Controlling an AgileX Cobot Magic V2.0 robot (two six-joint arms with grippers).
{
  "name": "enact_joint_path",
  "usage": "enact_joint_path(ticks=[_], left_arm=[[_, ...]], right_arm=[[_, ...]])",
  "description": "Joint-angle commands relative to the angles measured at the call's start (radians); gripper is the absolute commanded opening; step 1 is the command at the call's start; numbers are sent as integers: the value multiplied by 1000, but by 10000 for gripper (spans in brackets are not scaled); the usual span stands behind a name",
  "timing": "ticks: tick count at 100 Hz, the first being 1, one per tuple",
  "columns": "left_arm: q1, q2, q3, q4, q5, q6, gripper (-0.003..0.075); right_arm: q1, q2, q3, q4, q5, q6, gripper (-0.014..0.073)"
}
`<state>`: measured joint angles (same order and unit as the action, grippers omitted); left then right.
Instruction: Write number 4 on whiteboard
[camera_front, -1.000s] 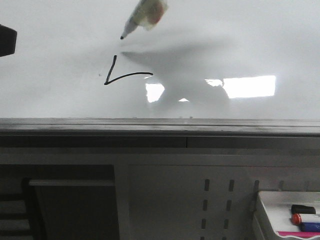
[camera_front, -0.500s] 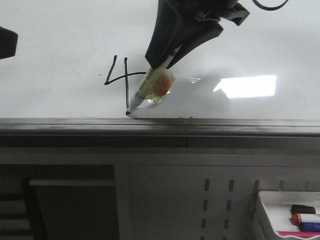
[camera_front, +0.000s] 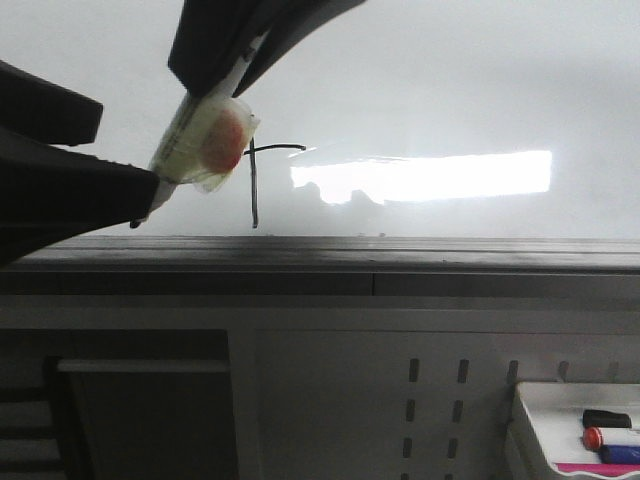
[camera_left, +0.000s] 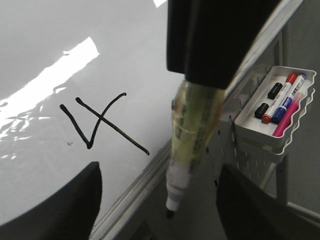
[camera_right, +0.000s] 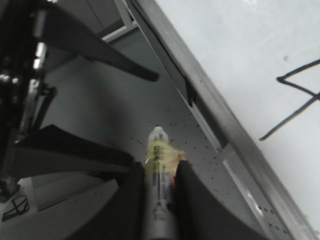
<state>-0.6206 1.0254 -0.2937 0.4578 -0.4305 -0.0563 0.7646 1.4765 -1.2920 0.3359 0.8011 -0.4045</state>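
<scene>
A taped marker (camera_front: 200, 140) is gripped between the right gripper (camera_right: 160, 175) fingers, tip held clear of the whiteboard (camera_front: 450, 90), where the number 4 (camera_left: 100, 122) is drawn above the lower rail; the left gripper (camera_front: 45, 170) is seen spread open alongside

The number 4 (camera_left: 100, 120) sits on the whiteboard (camera_front: 450, 90); the marker (camera_front: 195, 150) at its 9 o'clock, the tray (camera_front: 570, 430) at 4 o'clock.
</scene>
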Motion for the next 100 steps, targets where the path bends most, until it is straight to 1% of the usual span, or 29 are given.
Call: enact_joint_path(ticks=[1, 15, 20, 25, 27, 30, 32, 37, 39, 42, 43, 92, 97, 100], left_arm=[[-8, 27, -28, -61, -116, -13, 441], [-8, 47, -28, -52, -133, -17, 435], [-8, 47, -28, -52, -133, -17, 407], [-8, 47, -28, -50, -133, -17, 349], [-8, 47, -28, -50, -133, -17, 313], [-8, 47, -28, -50, -133, -17, 244], [-8, 47, -28, -50, -133, -17, 213], [-8, 48, -28, -48, -132, -17, 86], [-8, 48, -28, -48, -132, -17, 56], [-8, 48, -28, -48, -132, -17, -16], [-8, 48, -28, -46, -132, -17, -22], [-8, 49, -28, -44, -132, -17, -20], [-8, 49, -28, -44, -132, -17, -20], [-8, 49, -28, -44, -132, -17, -20]], right_arm=[[23, -40, -35, -5, -28, -10, -64], [36, -40, -35, -5, -28, -10, -64], [38, -40, -35, -3, -28, -10, -64], [38, -40, -35, -3, -28, -10, -64], [38, -40, -35, -3, -28, -10, -64], [38, -40, -35, -3, -28, -10, -64], [38, -40, -35, -3, -28, -10, -64], [38, -40, -35, -3, -28, -10, -64], [38, -40, -35, -3, -28, -10, -64], [38, -40, -35, -3, -28, -10, -64], [38, -40, -35, -3, -28, -10, -64], [38, -40, -35, 28, -45, -10, -64], [38, -40, -35, 30, -46, -10, -50], [38, -40, -35, 30, -47, -10, -14]])
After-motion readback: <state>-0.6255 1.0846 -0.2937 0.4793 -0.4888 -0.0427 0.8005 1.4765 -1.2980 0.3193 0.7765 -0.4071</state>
